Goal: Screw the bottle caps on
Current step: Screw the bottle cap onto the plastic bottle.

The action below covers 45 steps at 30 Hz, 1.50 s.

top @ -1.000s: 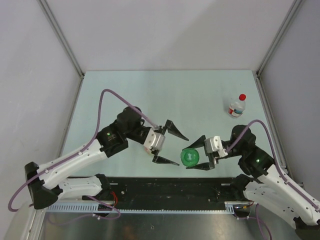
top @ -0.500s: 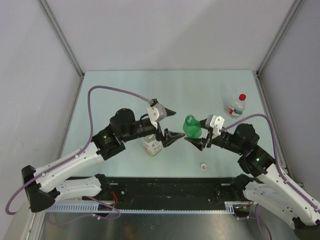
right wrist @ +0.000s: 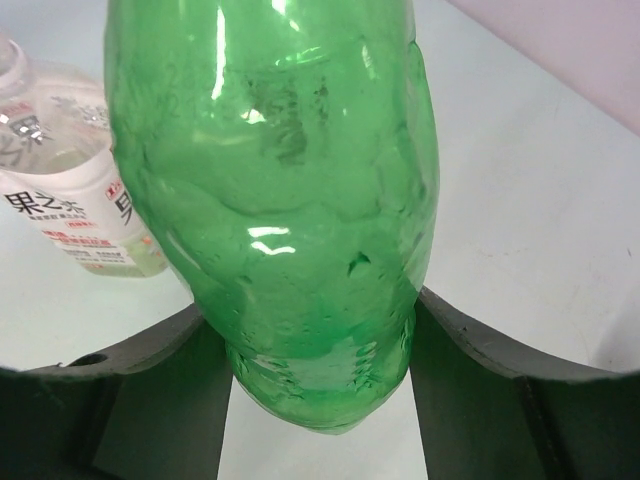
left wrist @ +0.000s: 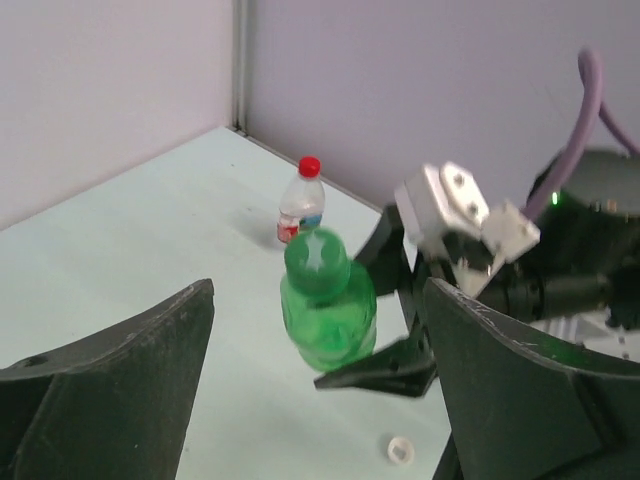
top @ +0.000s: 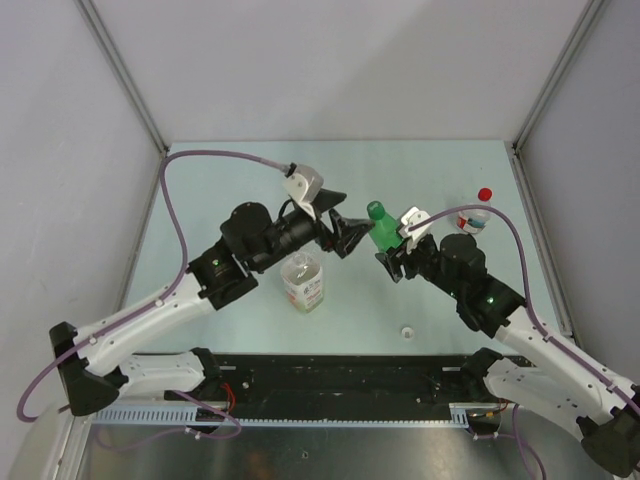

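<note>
The right gripper (right wrist: 320, 390) clamps the glossy, dimpled green bottle (right wrist: 300, 200), and its ridged green cap (left wrist: 317, 255) seems seated on top. The left gripper (left wrist: 318, 300) has its matte jaws apart. The white cap (top: 407, 331) lies near the pale table's (top: 230, 170) near edge. The red cap (top: 485, 194) tops the small bottle (top: 470, 218) by the right edge.

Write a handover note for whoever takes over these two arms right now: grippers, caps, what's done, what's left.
Left gripper: open, facing the small round green plastic cap, not touching it.
Right gripper: shut on the green plastic bottle.
Done: the small round red plastic cap sits on the small clear red-labelled bottle, far right. The green cap sits on its bottle; how tight it is cannot be told.
Left: the small round white plastic cap lies loose on the table near the front edge. The wider clear orange-labelled bottle stands uncapped by the left arm.
</note>
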Each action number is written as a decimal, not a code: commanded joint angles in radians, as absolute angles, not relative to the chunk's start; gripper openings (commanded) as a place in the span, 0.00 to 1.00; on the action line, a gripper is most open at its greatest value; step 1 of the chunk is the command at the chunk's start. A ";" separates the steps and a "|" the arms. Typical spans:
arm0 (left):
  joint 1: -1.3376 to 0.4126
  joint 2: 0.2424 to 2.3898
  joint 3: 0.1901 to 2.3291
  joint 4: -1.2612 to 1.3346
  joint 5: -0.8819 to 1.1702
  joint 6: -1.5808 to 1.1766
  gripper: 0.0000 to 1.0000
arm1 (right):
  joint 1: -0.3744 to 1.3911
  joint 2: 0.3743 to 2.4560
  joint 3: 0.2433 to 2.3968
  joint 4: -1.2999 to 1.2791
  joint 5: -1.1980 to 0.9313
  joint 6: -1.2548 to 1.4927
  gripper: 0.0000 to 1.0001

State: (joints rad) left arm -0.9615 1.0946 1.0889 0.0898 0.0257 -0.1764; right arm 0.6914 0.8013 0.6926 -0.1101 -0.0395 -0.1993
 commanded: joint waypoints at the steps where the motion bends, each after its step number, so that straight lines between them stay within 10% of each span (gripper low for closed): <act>1: -0.962 1.159 1.197 0.094 -0.094 -0.252 0.88 | 0.693 0.815 0.727 -0.111 0.000 -0.205 0.00; 32: -0.962 1.292 1.284 0.043 0.016 -0.291 0.55 | 0.703 0.797 0.751 -0.112 -0.032 -0.197 0.00; 45: -0.937 1.237 1.198 0.030 0.454 -0.135 0.03 | 0.703 0.724 0.752 -0.096 -0.231 -0.216 0.00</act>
